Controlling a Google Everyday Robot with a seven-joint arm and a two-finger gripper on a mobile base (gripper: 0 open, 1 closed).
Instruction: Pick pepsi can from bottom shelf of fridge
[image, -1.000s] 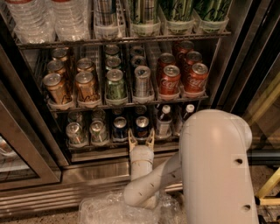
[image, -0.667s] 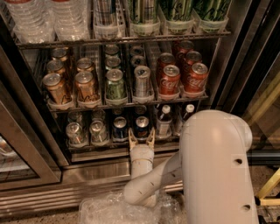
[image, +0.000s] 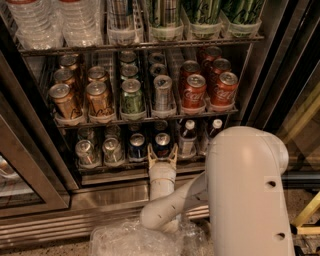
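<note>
Where the gripper (image: 162, 155) sits: at the front edge of the bottom shelf (image: 125, 165), right of its middle, wrist rising from below the shelf lip.
Claw: spread in a V, one fingertip on each side of the lower body of a pepsi can; nothing is pinched yet.
Target pepsi can (image: 162, 143): upright in its lane at the shelf's front edge, directly behind the spread fingers. Whether the fingers already flank it or stop just short cannot be told from this angle.
Second pepsi can (image: 137, 145): just beside the first, toward the left edge, untouched.
Neighbours: two silver cans (image: 98, 150) nearer the left corner, two capped bottles (image: 199, 136) toward the right corner, Coca-Cola cans (image: 207, 90) on the tier above.
Fridge (image: 100, 199): door open, steel base below the shelf.
Arm (image: 250, 190): its large pale link fills the lower right and hides the shelf's right front corner.
Change: almost none. Over the last second the claw has crept slightly forward and kept the same spread, and no can has shifted.
Meaning: the approach looks finished and aligned. The grasp is probably next: a short push forward if needed, then closing on the can.
Risk: the left finger passes close to the second pepsi can and could nudge it.
</note>
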